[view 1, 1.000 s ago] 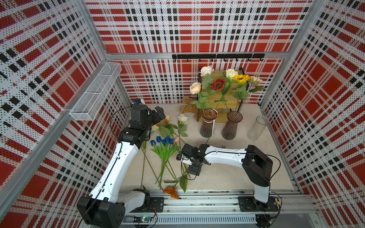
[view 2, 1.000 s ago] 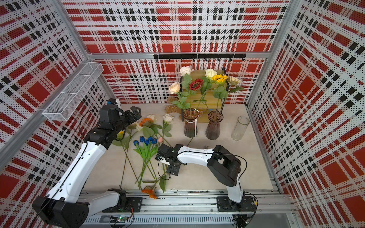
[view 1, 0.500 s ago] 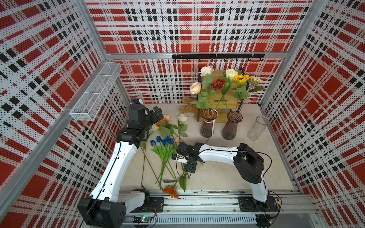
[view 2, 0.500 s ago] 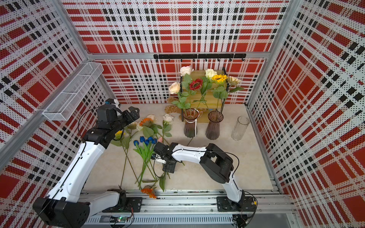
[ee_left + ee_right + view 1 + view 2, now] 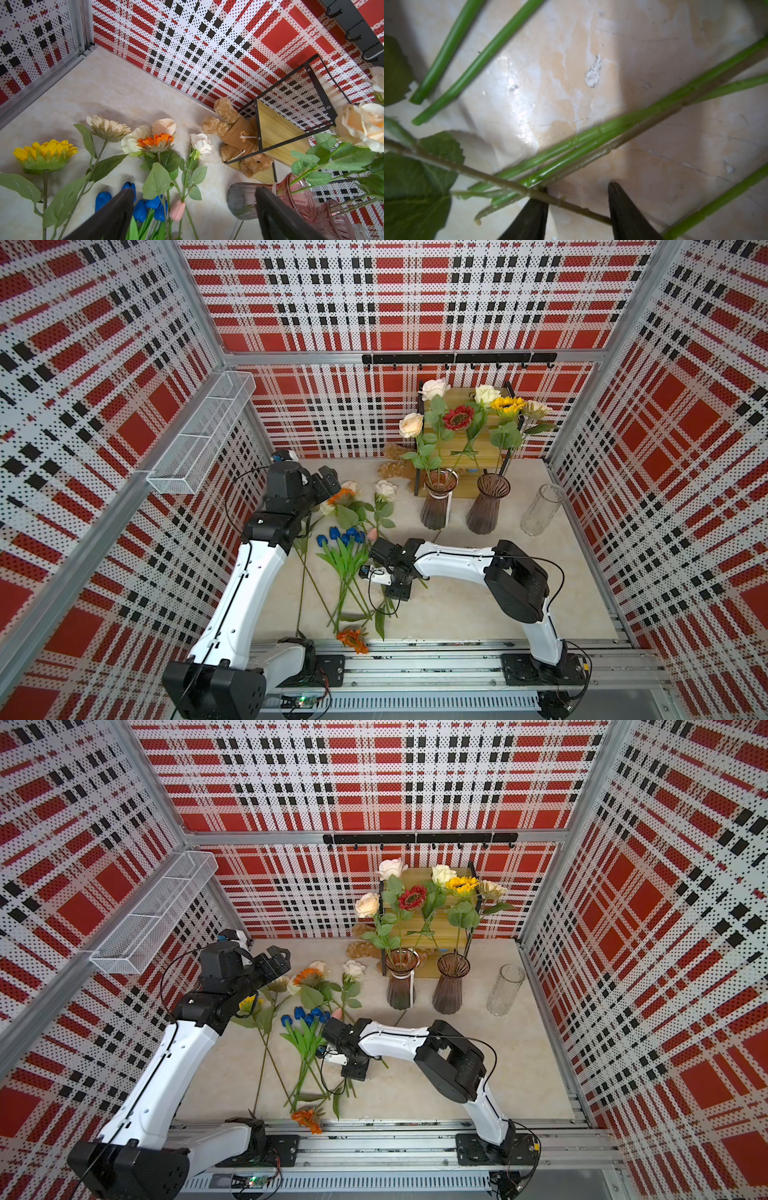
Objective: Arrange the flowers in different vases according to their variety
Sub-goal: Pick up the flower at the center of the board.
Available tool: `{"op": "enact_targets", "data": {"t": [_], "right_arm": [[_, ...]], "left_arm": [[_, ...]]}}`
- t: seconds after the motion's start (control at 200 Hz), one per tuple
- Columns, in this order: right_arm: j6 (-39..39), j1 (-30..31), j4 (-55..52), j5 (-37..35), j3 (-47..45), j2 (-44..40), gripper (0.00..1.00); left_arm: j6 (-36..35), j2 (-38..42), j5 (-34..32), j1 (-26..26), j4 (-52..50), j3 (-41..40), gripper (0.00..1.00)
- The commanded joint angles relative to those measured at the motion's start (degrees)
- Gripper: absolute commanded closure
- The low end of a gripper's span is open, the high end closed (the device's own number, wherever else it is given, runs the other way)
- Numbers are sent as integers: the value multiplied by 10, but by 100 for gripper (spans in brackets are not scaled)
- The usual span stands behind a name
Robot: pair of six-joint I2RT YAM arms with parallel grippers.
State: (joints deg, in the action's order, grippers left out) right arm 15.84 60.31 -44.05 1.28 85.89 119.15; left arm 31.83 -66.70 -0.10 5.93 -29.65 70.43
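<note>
The right gripper [image 5: 577, 187] is down at the tabletop [image 5: 571, 62], among the lower ends of the loose flowers. Its jaws are partly apart, with bare table showing between them. A thin olive stem [image 5: 471, 169] lies across that gap, reaching from one of the fingers [image 5: 533, 216] to the other — not pinched, so far as I can see. Just past the tips runs a bundle of thicker green stems [image 5: 612, 126], with a toothed leaf [image 5: 415, 187] alongside. In a top view this gripper [image 5: 397, 593] sits at the lower stems of the blue tulips [image 5: 340, 535], whose heads lie beside a pink tulip [image 5: 372, 534].

The left gripper [image 5: 194, 191] hangs above the table with its jaws wide apart, holding nothing. Below it, lying flat, are the yellow sunflower [image 5: 44, 152], the cream sunflower [image 5: 108, 128], the orange sunflower [image 5: 155, 142] and the white rose [image 5: 201, 144]. A second orange bloom [image 5: 352, 639] lies by the front rail.

Further back, the left ribbed vase [image 5: 436, 502] and the right ribbed vase [image 5: 486, 506] stand side by side holding upright roses and sunflowers — which stem goes in which, I cannot sort out. The clear vase [image 5: 542, 510] stands to their right, apart. Behind them is a wooden shelf [image 5: 276, 128] with a teddy bear [image 5: 236, 137] lying against it. A wire basket [image 5: 199, 439] hangs on the left wall.
</note>
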Motion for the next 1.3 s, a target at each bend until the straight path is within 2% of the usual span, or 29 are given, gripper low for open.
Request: {"op": "enact_targets", "data": {"t": [0.0,0.281,0.426,0.506,0.636,0.992,1.293], "right_arm": [[5,-4,-4,-19,9,10,53],[14,-4,19,-78,1,-14,75],[17,-4,27,-97,-6,-34,96],[20,-4,31,-109,-6,-44,100],[28,-4,50,-128,-10,-66,100],[34,-29,128,-254,-16,-137,100],[-46,-125,107,-225,-3,-245,100]], "left_arm": [[-11,10,9,-6,-5,-4,4],[-12,10,12,-7,-5,0,5],[-8,10,12,-6,-7,0,5],[-7,10,12,-7,-11,1,5],[-3,10,8,-9,-15,3,5],[20,16,8,-9,-28,-17,7],[51,18,10,10,-41,-77,9]]}}
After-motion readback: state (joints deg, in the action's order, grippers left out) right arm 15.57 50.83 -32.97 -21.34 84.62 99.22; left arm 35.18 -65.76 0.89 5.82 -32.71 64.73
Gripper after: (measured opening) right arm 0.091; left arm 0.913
